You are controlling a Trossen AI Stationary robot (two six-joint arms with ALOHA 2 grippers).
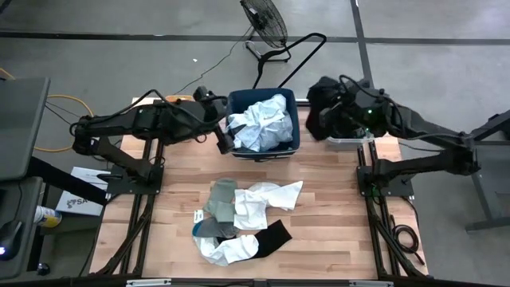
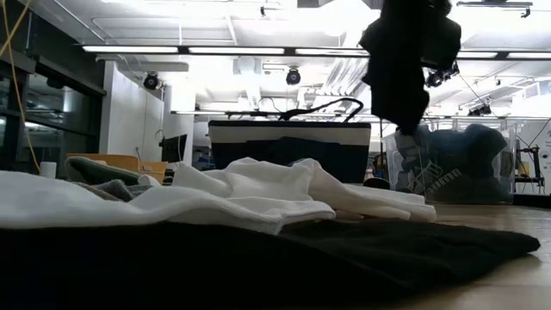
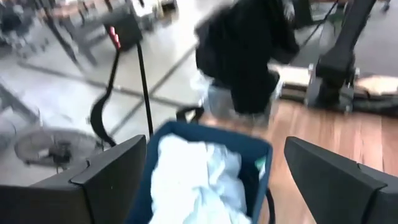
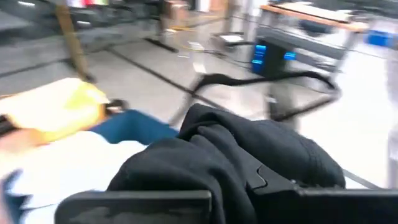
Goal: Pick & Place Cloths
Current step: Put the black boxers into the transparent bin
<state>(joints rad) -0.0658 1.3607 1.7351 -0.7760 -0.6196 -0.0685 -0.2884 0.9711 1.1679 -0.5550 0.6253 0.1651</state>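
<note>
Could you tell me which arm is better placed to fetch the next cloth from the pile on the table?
Left. The left gripper is open and empty at the navy bin, while the right gripper holds a black garment over the clear bin.

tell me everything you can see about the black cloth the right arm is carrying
The black cloth is a soft, dark, bulky garment, bunched into thick folds. It is clear of the table, clamped in the right gripper, and in the low view it hangs down in a loose lump. From above it sits by the clear bin at the table's far right, just right of the navy bin. Nothing but the gripper appears to touch it.
</note>
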